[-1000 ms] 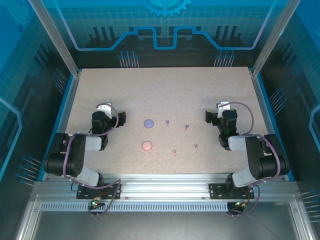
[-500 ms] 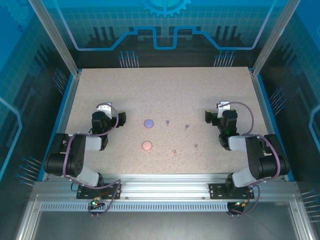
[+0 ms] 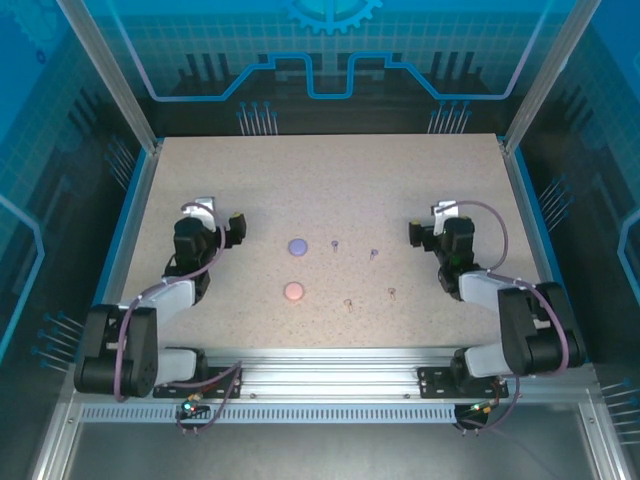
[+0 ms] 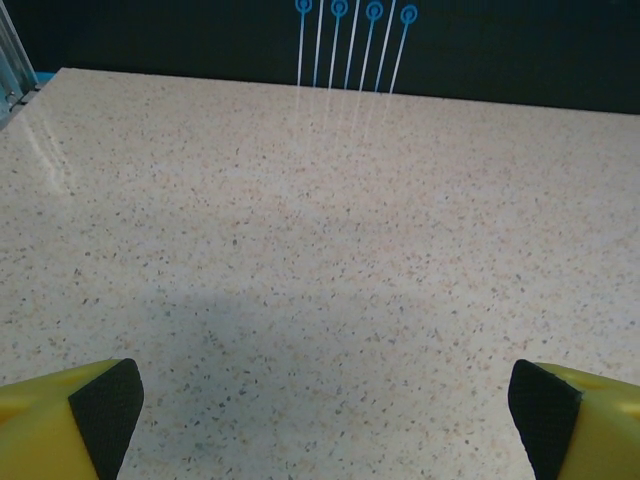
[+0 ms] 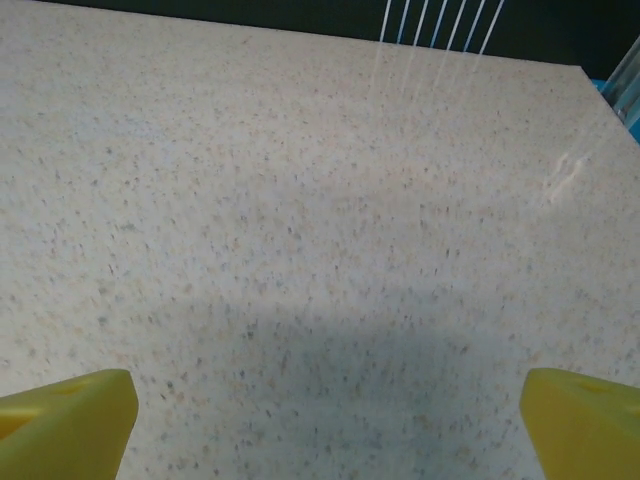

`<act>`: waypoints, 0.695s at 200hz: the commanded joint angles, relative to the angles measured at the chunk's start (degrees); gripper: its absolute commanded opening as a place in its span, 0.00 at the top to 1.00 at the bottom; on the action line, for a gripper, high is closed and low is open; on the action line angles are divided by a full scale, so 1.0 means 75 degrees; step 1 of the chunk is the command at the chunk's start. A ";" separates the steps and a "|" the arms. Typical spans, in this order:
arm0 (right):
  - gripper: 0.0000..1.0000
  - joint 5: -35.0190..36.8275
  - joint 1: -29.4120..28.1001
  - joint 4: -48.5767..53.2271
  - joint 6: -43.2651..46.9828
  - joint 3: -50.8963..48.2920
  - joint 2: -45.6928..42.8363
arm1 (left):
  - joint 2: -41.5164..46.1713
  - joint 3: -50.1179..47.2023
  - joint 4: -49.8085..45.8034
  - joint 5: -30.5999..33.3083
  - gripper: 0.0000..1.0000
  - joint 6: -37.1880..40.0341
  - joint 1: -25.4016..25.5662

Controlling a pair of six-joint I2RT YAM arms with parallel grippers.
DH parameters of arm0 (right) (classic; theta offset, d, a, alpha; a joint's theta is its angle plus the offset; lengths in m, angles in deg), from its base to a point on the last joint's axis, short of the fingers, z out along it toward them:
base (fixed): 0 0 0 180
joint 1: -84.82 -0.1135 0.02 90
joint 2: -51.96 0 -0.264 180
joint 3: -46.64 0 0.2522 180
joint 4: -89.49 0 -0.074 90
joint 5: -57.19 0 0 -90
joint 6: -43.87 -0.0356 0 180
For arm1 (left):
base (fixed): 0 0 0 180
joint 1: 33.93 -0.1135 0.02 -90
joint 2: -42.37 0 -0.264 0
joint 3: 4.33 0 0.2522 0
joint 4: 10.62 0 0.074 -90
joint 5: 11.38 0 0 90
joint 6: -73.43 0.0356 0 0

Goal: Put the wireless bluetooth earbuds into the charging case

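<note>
A round lavender charging case [image 3: 297, 245] and a round pink case [image 3: 294, 291] lie mid-table. Right of the lavender case rest two tiny purple earbuds [image 3: 335, 243] [image 3: 373, 253]. Two pink earbuds [image 3: 348, 303] [image 3: 392, 293] lie right of the pink case. My left gripper [image 3: 218, 212] hovers left of the cases, well apart from them. My right gripper [image 3: 430, 220] sits right of the buds, also apart. In the left wrist view the left gripper [image 4: 320, 420] stands open, its yellow fingers [image 4: 100, 410] wide over bare table. The right gripper [image 5: 325, 425] is open too, with nothing between its fingers [image 5: 70, 420].
The speckled table [image 3: 330, 180] stretches bare behind the cases up to the dark back wall. Blue rails [image 3: 135, 210] border its left and right sides. The aluminium base rail [image 3: 330, 365] with both arm mounts runs along the near edge.
The left arm has stretched out, carrying its gripper a little farther up and left. The right arm has shifted only slightly. Cases and buds lie as before.
</note>
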 commanded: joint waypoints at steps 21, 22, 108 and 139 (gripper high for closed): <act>0.00 0.0440 0.0003 0.4979 -0.2406 0.3262 -0.0510 | 0.0751 0.0845 -0.1790 0.0140 0.01 -0.0863 0.0174; 0.00 0.0457 0.0016 0.5124 -0.2489 0.3341 -0.0487 | 0.0767 0.0861 -0.1829 0.0146 0.01 -0.0883 0.0190; 0.09 -0.2969 -0.0516 0.7194 -0.3471 0.4488 -0.0275 | 0.1593 0.2193 -0.6149 0.1191 0.01 -0.3908 0.1639; 0.07 -0.2235 -0.2237 0.8513 -0.3018 0.5133 0.0267 | 0.1568 0.2039 -0.6658 0.0936 0.01 -0.5148 0.1872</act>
